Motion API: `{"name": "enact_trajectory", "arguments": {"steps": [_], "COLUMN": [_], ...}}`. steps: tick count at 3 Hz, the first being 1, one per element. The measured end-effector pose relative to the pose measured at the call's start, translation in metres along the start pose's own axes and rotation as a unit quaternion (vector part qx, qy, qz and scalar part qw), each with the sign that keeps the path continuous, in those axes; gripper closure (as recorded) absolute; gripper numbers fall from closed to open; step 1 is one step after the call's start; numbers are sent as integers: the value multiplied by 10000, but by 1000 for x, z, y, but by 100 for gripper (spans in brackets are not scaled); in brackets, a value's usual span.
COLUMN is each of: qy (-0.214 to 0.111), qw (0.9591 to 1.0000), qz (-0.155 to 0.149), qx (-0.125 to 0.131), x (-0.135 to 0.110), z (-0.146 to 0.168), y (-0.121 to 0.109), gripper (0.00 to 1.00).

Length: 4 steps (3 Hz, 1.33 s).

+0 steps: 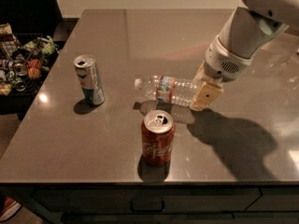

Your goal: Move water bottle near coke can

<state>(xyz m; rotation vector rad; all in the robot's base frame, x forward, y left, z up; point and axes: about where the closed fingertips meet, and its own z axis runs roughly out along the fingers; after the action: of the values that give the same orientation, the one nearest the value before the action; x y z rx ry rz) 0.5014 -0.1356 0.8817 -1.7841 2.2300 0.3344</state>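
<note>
The water bottle (166,88) is clear and ribbed, with a white cap pointing left and a coloured label band. It lies horizontal, held slightly above the table, and casts a shadow below. My gripper (200,92) is shut on its right end, with a cream finger (207,95) in front. The coke can (158,138) is red with a silver top and stands upright near the front edge, just below and in front of the bottle, apart from it.
A slim silver-and-blue can (88,80) stands upright at the left of the dark table (117,36). A wire basket of snacks (21,64) sits beyond the table's left edge. My arm's shadow falls on the right front of the table.
</note>
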Motion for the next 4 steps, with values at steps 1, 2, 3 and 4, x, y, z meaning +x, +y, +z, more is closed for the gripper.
{"name": "enact_trajectory", "arguments": {"steps": [1,2,3,4], "qy": [37,56,96,132], "qw": [9998,9995,9990,9982], "qz": [55,80,120,179], "qx": [-161,-293,-415,-552], "x": [-1,-2,0,4], "z": [5,9,14,19], "y": [20,36,49,61], "gripper": [100,100,85,54]}}
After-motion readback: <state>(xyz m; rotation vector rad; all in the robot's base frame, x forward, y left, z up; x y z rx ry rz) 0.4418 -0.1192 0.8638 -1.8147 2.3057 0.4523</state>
